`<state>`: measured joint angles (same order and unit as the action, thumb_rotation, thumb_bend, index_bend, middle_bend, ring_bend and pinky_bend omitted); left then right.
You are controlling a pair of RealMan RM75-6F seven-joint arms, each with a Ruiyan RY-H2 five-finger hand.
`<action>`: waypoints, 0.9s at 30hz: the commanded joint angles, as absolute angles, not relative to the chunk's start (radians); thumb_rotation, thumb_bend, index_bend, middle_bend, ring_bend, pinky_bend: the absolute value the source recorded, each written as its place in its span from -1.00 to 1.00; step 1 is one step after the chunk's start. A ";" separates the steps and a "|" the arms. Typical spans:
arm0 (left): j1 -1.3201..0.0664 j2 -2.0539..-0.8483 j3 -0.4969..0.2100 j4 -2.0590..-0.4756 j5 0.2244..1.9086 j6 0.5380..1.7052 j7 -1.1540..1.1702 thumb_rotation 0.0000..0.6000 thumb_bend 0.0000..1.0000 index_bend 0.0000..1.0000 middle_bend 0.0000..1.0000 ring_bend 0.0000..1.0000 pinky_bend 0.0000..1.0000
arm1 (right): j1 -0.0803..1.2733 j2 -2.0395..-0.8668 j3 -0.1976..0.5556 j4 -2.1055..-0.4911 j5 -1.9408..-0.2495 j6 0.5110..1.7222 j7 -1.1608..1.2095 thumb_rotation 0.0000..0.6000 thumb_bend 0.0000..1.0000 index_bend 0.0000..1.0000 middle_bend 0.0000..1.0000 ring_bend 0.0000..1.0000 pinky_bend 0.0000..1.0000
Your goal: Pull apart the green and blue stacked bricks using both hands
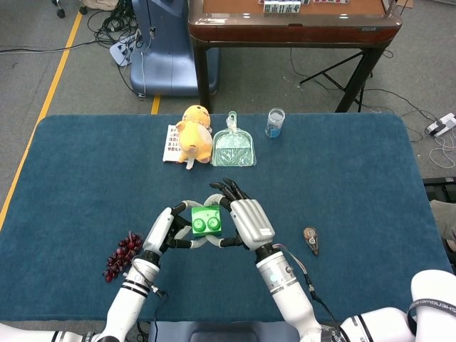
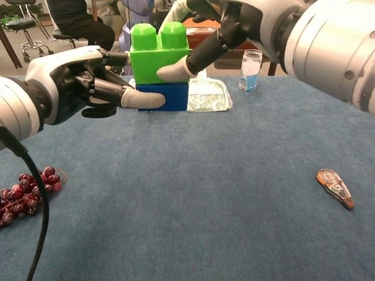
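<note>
A: Bricks first. Where, which way?

B: Green brick [image 2: 158, 55] sits on the blue brick [image 2: 167, 96], still joined, held up above the worktop [image 2: 234, 193] near its middle front. Studs point straight up. Front face runs left-right across the robot, level in the chest view.

A: Hands?

B: Left hand [image 2: 76, 82] grips the blue brick from the left end, a fingertip [image 2: 143, 100] flat on its front face. Right hand [image 2: 234, 26] clamps the green brick from the right, a fingertip [image 2: 173, 71] pressing its front. The head view agrees: left hand [image 1: 167, 231] and right hand [image 1: 249, 217] close in on the green brick [image 1: 206, 220] from either side. Blue one is hidden under it there.

A: Around it?

B: Behind the bricks: clear green dustpan [image 1: 233, 146], yellow plush toy [image 1: 194, 133] just beside it on its left, resting on a small booklet [image 1: 171, 143]. Glass jar [image 1: 275, 122] to the dustpan's right, apart from it. Bunch of dark red grapes [image 1: 123, 254] near the left forearm. Brown correction tape dispenser [image 1: 311, 240], right of the right arm.
</note>
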<state>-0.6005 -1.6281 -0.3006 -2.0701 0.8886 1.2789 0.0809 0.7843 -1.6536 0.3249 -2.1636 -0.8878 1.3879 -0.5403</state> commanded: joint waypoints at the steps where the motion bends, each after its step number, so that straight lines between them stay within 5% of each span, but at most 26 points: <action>1: -0.597 -1.638 -0.302 -2.063 0.895 1.289 0.081 1.00 -0.32 0.62 1.00 1.00 1.00 | 0.781 -1.651 0.327 -2.168 -0.892 1.388 -0.534 1.00 -0.54 0.23 -0.70 -1.00 -0.61; 13: -0.593 -1.644 -0.272 -2.028 0.898 1.279 0.131 1.00 -0.32 0.62 1.00 1.00 1.00 | 0.730 -1.594 0.329 -2.200 -0.937 1.402 -0.465 1.00 -0.54 0.23 -0.70 -1.00 -0.61; 23: -0.632 -1.667 -0.227 -1.965 0.875 1.254 0.286 1.00 -0.32 0.58 1.00 1.00 1.00 | 0.647 -1.550 0.235 -2.066 -0.926 1.361 -0.368 1.00 -0.54 0.23 -0.70 -1.00 -0.61; 27: -0.648 -1.695 -0.225 -1.934 0.856 1.252 0.330 1.00 -0.32 0.21 1.00 1.00 1.00 | 0.631 -1.563 0.201 -1.974 -0.910 1.326 -0.351 1.00 -0.58 0.13 -0.70 -1.00 -0.63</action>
